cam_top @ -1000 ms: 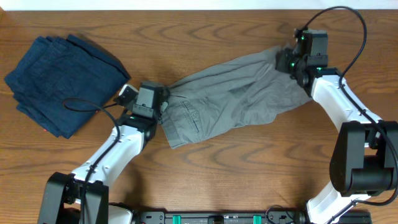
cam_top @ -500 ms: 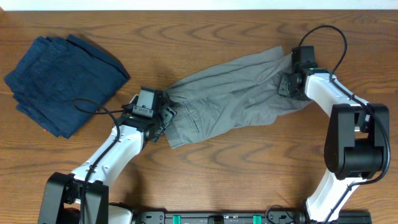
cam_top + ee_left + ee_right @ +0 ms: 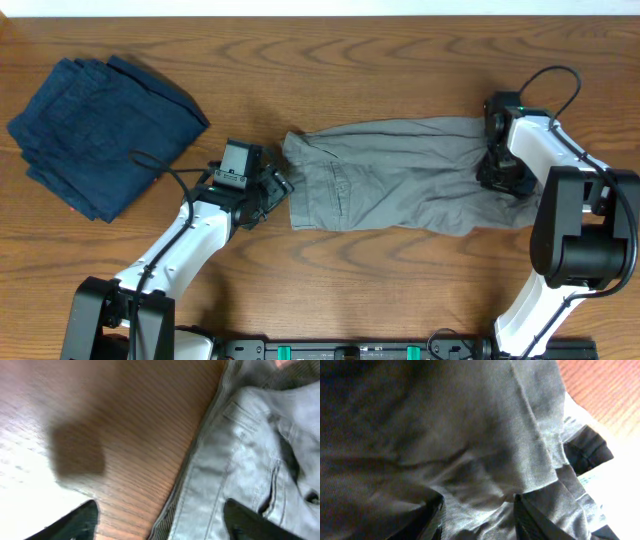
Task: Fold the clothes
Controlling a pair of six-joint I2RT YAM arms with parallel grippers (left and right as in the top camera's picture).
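The trousers (image 3: 400,180) lie stretched out in a long band on the worktop (image 3: 350,290), centre to right of the overhead frame. The long axis runs left to right, with the pocket end pointing left. They look straightened, perhaps leg on leg, but no crosswise fold shows, so most of the folding seems left to do. The left gripper (image 3: 278,188) is spread open at the left edge. The right gripper (image 3: 498,172) is part open, pressed on the cloth at the right end.
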